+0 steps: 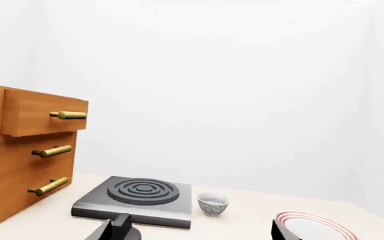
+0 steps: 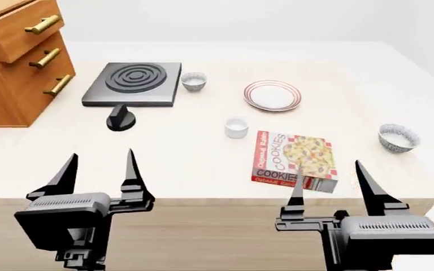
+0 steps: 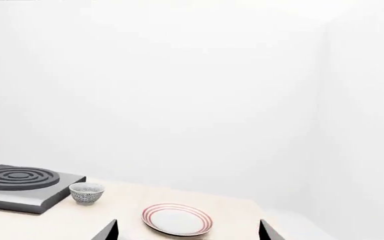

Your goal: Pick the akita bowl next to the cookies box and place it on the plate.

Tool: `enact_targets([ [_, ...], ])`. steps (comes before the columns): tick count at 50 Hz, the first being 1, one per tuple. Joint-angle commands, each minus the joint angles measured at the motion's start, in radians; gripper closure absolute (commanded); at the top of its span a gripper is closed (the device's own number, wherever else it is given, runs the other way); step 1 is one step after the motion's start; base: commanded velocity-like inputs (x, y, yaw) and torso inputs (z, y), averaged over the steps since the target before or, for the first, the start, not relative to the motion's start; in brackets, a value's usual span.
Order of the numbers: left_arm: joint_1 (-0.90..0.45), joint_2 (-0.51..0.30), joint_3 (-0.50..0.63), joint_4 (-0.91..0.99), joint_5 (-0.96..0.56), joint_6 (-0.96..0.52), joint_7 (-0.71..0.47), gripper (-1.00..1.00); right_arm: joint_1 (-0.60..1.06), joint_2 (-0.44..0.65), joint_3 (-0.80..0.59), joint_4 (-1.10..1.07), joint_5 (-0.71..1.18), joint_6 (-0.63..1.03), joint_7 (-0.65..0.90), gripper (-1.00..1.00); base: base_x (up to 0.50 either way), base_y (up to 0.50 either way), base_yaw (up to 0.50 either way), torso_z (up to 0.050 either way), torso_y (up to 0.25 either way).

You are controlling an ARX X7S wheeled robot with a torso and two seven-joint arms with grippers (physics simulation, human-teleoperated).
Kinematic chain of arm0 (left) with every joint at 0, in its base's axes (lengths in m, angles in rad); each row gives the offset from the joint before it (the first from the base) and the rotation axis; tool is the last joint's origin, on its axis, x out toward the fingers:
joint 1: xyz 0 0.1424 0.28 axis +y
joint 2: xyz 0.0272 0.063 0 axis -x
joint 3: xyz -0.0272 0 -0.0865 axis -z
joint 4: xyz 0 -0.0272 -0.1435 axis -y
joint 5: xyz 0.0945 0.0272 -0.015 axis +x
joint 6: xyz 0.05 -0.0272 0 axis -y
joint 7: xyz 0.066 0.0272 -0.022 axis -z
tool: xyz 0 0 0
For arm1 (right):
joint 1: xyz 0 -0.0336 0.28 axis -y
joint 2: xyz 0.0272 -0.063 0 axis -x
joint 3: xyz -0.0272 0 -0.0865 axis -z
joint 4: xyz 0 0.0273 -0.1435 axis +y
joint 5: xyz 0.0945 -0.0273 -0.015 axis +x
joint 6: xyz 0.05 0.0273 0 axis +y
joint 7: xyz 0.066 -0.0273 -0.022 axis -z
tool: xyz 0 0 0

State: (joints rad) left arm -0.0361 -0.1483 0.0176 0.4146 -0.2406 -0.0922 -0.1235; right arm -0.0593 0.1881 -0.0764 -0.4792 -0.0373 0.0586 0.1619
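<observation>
at the far left of the head view stands a wooden drawer cabinet [image 2: 17, 59] with brass handles, on the pale table [image 2: 179, 164]. the left gripper [image 2: 100, 169] hangs low over the table's near edge, its two dark fingers spread apart with nothing between them. beyond it sits a black knob [image 2: 120, 119], and behind that a dark stove burner plate [image 2: 134, 83] with concentric rings. just beside the burner's right edge is a second speckled bowl [image 2: 194, 81] — also seen in the left wrist view [image 1: 212, 203]. a plain white cup [image 2: 237, 127] stands near the table's middle, and the plate [image 2: 273, 95] with red rings lies behind it, bare. the cookies box [image 2: 293, 160] lies flat near the front edge, the right gripper [image 2: 330, 180] in front of it, fingers wide apart and holding nothing. the akita bowl [image 2: 398, 138] sits upright on the table to the right of the box — near it but not touching, well apart from the plate.
</observation>
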Motion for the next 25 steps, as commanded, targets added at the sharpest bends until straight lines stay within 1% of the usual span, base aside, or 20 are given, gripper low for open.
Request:
enact_targets([
  [1,0.004,-0.005,-0.01,0.009,-0.027,0.008,-0.015,-1.0,-0.013,0.012,0.004,-0.026,0.007,0.0,0.011,-1.0,-0.04,-0.5,0.0,0.0,0.0],
  [25,0.006,-0.018,0.001,0.015,-0.048,0.02,-0.037,-1.0,-0.004,0.03,-0.005,-0.01,0.034,-0.01,0.015,-1.0,-0.04,-0.5,0.0,0.0,0.0],
])
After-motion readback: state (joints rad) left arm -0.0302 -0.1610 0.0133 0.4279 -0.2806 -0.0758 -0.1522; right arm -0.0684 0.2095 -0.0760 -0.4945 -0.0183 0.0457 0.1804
